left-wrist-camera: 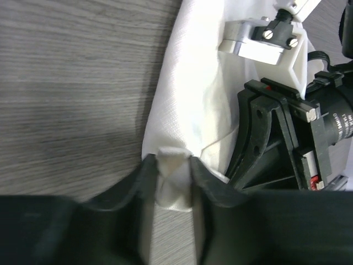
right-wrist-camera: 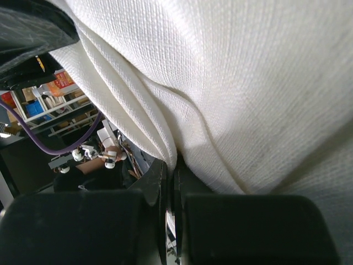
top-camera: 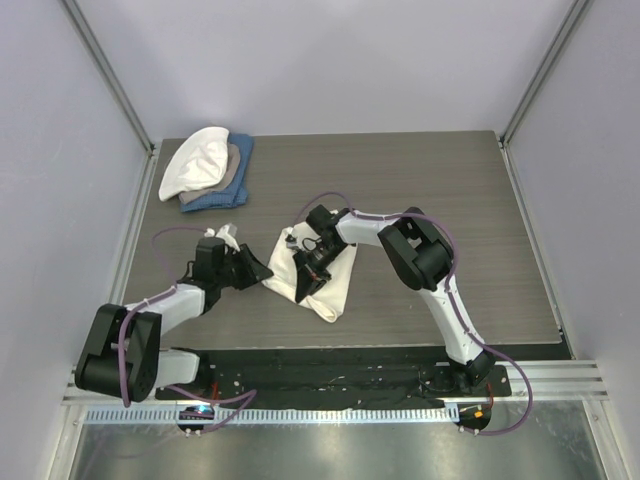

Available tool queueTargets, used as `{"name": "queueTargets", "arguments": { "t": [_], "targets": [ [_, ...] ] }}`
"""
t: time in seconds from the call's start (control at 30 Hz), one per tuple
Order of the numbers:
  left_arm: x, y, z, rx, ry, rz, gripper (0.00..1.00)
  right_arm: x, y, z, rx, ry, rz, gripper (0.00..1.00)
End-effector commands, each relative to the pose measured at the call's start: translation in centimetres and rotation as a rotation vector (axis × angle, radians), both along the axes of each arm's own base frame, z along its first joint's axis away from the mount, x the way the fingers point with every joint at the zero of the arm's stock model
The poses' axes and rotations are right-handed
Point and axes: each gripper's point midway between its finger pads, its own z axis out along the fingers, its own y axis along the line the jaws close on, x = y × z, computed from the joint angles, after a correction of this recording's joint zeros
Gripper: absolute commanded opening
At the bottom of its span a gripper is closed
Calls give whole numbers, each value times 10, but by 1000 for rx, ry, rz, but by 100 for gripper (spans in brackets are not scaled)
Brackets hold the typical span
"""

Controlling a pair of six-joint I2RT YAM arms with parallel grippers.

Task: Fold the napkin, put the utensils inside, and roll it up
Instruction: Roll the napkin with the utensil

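Note:
The cream napkin lies folded and bunched at the middle of the table. My left gripper reaches in from the left, and in the left wrist view its gripper has both fingers pressed against a folded corner of the napkin. My right gripper comes over the napkin from the right. The right wrist view shows this gripper shut, with a fold of the napkin pinched between its fingers and lifted close to the lens. The utensils are hidden.
A stack of white, tan and blue cloths sits at the back left corner of the table. Metal frame posts stand at both back corners. The right arm's wrist is close beside my left fingers.

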Motion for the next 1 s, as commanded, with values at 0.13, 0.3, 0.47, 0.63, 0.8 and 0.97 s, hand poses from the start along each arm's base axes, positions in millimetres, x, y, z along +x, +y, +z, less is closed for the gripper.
{"name": "queueTargets", "arguments": {
  "t": [0.13,0.3,0.47,0.63,0.8,0.97],
  "targets": [
    [17,8,-8,76,23,21,2,21,-40,-65,-303,-216,-13,10],
    [13,10,-12,90,90,18,0,44,-34,-26,-266,-373,-50,35],
    [12,9,-11,94,133,21,0,67,-46,16,-258,-616,-135,52],
    [8,12,-9,116,184,23,0,74,-75,51,-345,-948,-181,61],
    [8,13,-5,124,193,22,0,73,-88,60,-412,-1220,-190,64],
    [7,14,-5,131,208,21,0,64,-74,73,-425,-1437,-164,65]
  ]
}}
